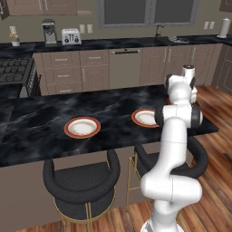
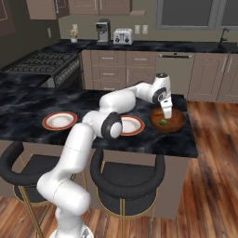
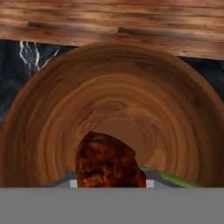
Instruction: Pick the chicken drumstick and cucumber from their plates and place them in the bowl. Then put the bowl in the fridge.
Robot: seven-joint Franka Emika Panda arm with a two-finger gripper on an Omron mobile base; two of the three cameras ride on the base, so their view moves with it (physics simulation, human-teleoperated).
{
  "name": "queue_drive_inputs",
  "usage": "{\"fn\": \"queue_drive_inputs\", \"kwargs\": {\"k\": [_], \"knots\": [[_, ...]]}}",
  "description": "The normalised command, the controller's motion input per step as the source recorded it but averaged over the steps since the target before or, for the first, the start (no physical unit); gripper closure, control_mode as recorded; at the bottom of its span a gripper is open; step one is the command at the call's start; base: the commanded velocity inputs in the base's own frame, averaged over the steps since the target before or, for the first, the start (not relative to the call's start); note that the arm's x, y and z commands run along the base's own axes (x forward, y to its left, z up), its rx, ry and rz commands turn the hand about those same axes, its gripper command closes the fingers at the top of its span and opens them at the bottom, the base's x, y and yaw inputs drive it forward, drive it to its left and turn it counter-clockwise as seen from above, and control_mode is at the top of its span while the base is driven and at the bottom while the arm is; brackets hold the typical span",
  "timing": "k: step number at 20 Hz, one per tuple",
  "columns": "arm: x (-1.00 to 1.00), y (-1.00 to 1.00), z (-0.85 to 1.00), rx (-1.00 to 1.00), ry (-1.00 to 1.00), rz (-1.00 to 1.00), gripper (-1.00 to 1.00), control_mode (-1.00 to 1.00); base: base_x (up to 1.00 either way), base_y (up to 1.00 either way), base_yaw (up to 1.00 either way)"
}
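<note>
Jaws [image 2: 166, 114] down inside bowl [image 2: 179, 122], gripping chicken drumstick [image 3: 107, 162] low so it won't bounce | cucumber [image 2: 163, 122] already in bowl | bowl near bench's right edge | both plates [image 2: 59, 121] bare | fridge step pending

Wood-grained bowl [image 3: 118, 109], marbled glossy counter [image 1: 41, 118]
</note>
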Motion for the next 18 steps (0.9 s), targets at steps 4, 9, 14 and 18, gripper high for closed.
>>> {"fn": "queue_drive_inputs", "kwargs": {"k": [4, 9, 14, 18], "knots": [[0.01, 0.04, -0.5, -0.11, 0.0, 0.01, 1.0, -1.0, 0.0, 0.0, 0.0], [0.2, -0.01, -0.11, 0.0, 0.0, 0.03, 1.0, -1.0, 0.0, 0.0, 0.0], [0.19, -0.05, 0.04, 0.0, 0.02, 0.06, -1.0, -1.0, 0.0, 0.0, 0.0], [0.11, -0.1, 0.21, 0.0, 0.08, 0.05, -1.0, -1.0, 0.0, 0.0, 0.0]]}}
